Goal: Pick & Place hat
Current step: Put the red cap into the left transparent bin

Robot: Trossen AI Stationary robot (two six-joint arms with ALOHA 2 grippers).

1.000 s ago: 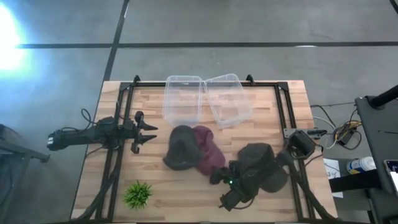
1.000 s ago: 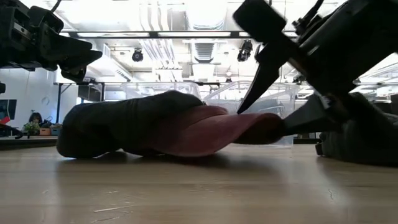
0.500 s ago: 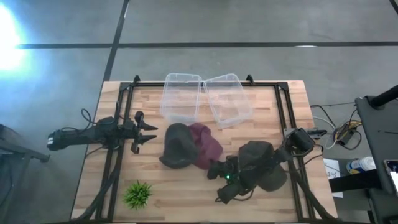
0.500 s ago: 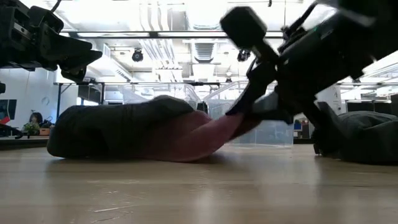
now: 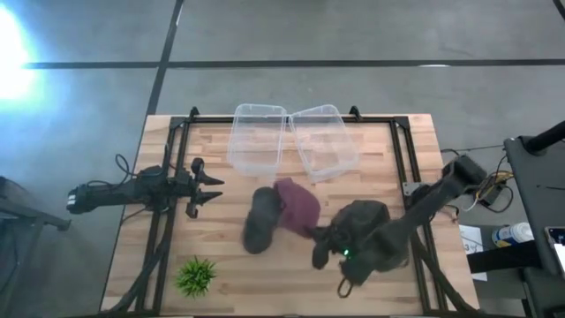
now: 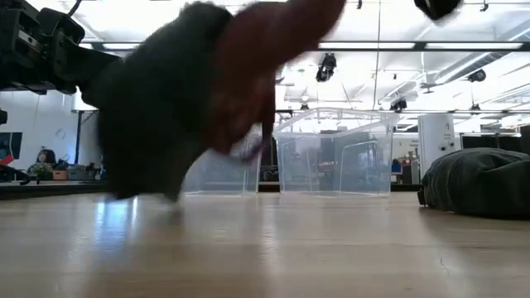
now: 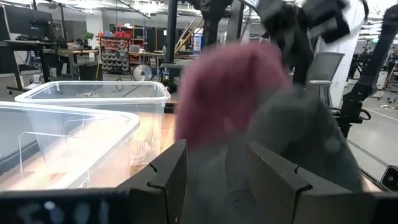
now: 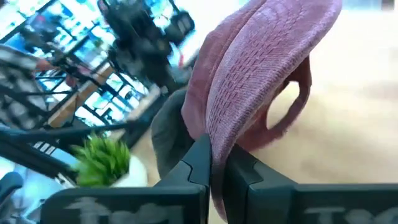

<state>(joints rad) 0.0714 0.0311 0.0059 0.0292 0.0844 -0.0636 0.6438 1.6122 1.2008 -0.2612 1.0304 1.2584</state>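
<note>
A maroon hat (image 5: 297,204) is held up off the table by my right gripper (image 5: 320,240), which is shut on it. A dark grey hat (image 5: 259,220) hangs up against the maroon one (image 6: 265,66), its lower end (image 6: 141,186) near the tabletop; whether the gripper holds it too does not show. A second dark hat (image 5: 372,231) lies flat under my right arm. My left gripper (image 5: 212,189) hovers open at the table's left, clear of everything. My right gripper pinches the maroon hat's edge (image 8: 219,140) between its two fingers (image 8: 196,163), coming from the table's near right side. The cloth stretches away from the fingertips as a folded band. The hat hangs lifted, with the grey hat (image 8: 169,129) against its far side.
Two clear plastic bins (image 5: 258,140) (image 5: 325,141) stand side by side at the table's far edge. A small green plant (image 5: 196,276) sits near the front left corner. Black frame rails (image 5: 168,177) run along both sides of the table.
My right gripper has shut on the maroon hat's edge and risen, pulling toward the table's right. The maroon hat has been lifted off the wood. The grey hat, first lying flat and wide, has been drawn up on end with it.
</note>
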